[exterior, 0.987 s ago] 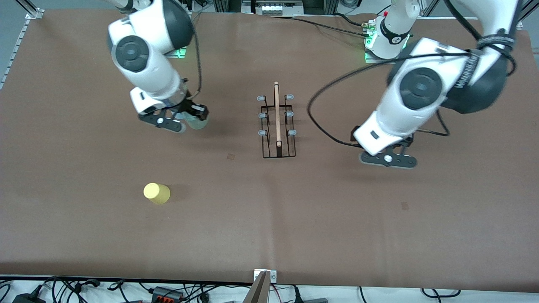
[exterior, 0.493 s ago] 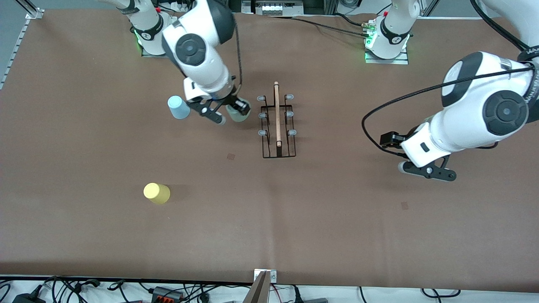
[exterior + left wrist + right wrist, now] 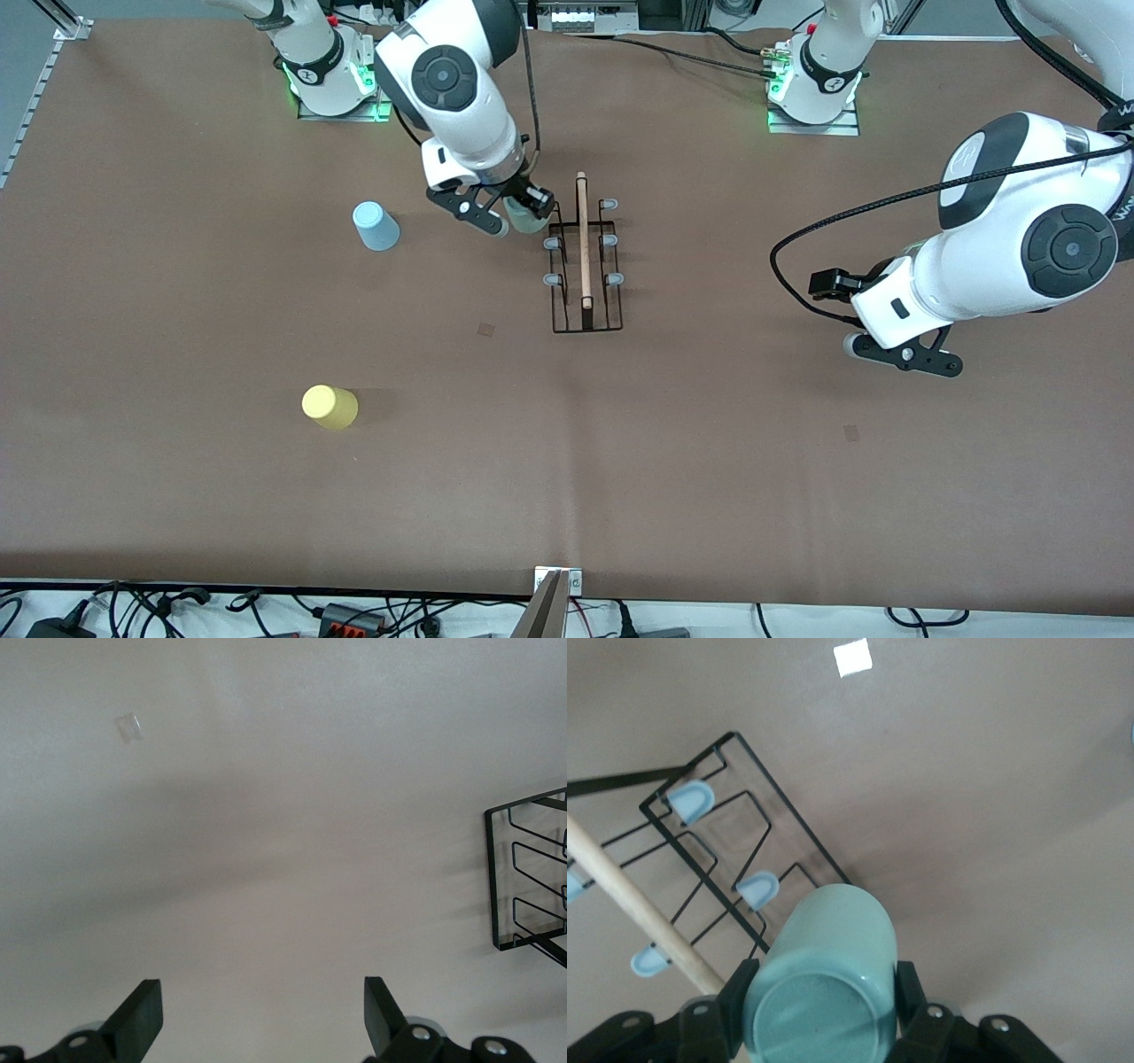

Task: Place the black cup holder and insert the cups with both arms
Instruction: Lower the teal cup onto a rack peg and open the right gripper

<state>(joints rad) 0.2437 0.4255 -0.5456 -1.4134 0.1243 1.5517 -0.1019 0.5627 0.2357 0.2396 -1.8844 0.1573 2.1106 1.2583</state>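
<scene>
Front view: we hold the mint cup [image 3: 526, 217] in our right hand [image 3: 507, 215] over the black cup holder [image 3: 585, 266] mid-counter, next seating it on a peg, while our left hand [image 3: 902, 353] waits wide.

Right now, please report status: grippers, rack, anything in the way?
Right gripper shut on mint cup, over rack end peg. Left gripper open, waiting over bare table. Nothing blocking the pegs.

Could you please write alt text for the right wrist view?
The right gripper holds a mint cup, base toward the camera, just above one corner of the black wire rack. The rack's blue-tipped pegs and wooden handle show over the brown table.
</scene>
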